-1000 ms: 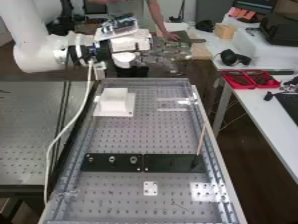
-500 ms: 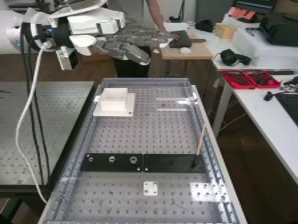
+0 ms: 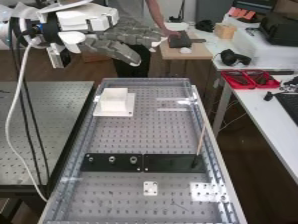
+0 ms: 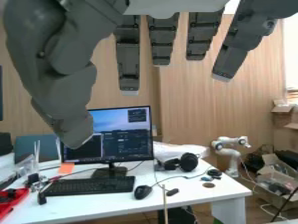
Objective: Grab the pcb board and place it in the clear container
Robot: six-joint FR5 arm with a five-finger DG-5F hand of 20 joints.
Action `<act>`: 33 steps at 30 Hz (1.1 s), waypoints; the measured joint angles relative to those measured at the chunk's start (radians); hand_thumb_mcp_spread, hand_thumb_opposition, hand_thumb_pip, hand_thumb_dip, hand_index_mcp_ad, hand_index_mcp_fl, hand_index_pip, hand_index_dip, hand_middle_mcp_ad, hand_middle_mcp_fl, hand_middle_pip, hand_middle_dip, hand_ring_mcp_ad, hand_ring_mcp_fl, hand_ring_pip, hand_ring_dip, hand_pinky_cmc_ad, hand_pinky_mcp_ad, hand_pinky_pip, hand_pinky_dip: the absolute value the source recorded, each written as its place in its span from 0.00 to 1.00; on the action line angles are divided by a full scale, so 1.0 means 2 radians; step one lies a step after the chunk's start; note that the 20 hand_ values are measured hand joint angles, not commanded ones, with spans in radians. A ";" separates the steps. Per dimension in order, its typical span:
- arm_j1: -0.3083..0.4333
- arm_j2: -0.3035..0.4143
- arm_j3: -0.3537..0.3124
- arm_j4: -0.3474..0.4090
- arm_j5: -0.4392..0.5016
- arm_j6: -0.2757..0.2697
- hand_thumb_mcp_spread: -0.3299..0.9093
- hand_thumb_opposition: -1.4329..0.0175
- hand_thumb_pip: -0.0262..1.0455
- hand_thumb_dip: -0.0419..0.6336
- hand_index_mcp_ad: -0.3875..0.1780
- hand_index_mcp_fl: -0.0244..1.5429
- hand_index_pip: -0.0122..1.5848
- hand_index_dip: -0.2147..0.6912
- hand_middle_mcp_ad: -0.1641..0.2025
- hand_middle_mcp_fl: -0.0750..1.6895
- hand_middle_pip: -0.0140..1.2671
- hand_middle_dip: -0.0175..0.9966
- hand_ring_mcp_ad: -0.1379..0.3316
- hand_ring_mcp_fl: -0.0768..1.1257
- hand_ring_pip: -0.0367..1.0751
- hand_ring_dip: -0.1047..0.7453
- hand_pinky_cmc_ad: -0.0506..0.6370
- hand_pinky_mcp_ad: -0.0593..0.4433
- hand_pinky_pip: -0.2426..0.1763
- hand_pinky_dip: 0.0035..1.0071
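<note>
Wide holed bench w/ long metal rails, running away from the camera. White arm in from the upper left, w/ grey hand held high past the bench's far left corner. Fingers long and spread, thumb well apart from them, gripping nothing; same in the wrist view. Two black plates end to end across the bench, btwn left and right edges, nearer the near edge. White block on a flat white base, nr. far left corner. Clear piece nr. far right corner, prob. the container, outline too faint to be sure. Thin stick upright-ish by the right edge, foot at the right-hand black plate. Little white plate w/ holes, toward the near edge. Pcb: can't pin down for certain, poss. at the white block. Step in hand, by the look of it: pre-grasp, nothing picked up. Next: find the pcb, come down over it palm first, pinch by the edges, then lift clear.
</note>
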 joint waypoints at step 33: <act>0.004 -0.006 0.020 -0.033 -0.016 -0.010 0.44 0.47 0.46 0.18 0.58 0.03 0.09 0.41 0.63 0.05 0.11 0.17 0.63 0.07 0.10 0.15 0.61 0.71 0.29 0.62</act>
